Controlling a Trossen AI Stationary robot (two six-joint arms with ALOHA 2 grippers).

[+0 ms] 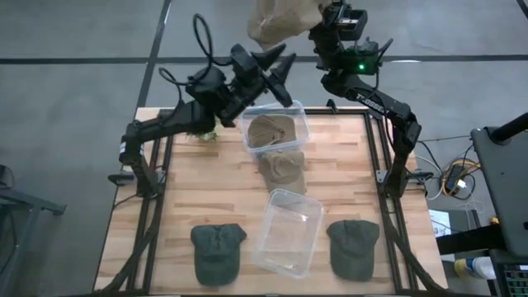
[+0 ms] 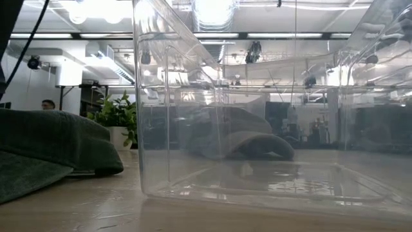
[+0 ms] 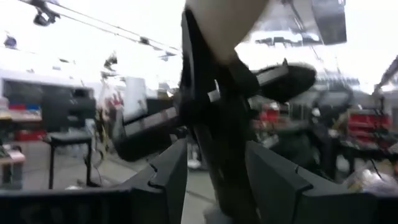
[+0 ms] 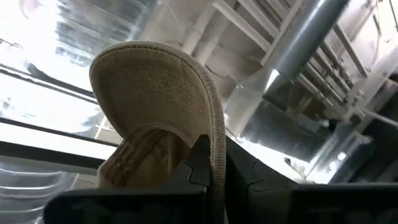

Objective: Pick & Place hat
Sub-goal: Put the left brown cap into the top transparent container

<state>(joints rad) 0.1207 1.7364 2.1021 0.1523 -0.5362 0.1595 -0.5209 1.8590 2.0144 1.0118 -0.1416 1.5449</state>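
table (image 1: 206,206): wooden top, two clear bins, several caps on it
far bin (image 1: 275,130): one tan cap inside, another tan cap (image 1: 283,169) on the table just beside it
near bin (image 1: 289,231): nothing in it, green caps either side
tan hat (image 1: 280,21): held aloft beyond the table's far edge, above far bin
right gripper (image 4: 214,177): clamped on the hat's brim edge
left gripper (image 1: 276,70): fingers spread, holds nothing, raised near far bin
handling: likely light, soft crown flops; stiff brim is the best grip, as now

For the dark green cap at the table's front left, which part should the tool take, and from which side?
Likely the brim of the dark green cap, approached from above. The cap lies crown-up with its flat brim pointing toward the front edge, clear of the empty clear bin beside it, so a thin edge is free to pinch.
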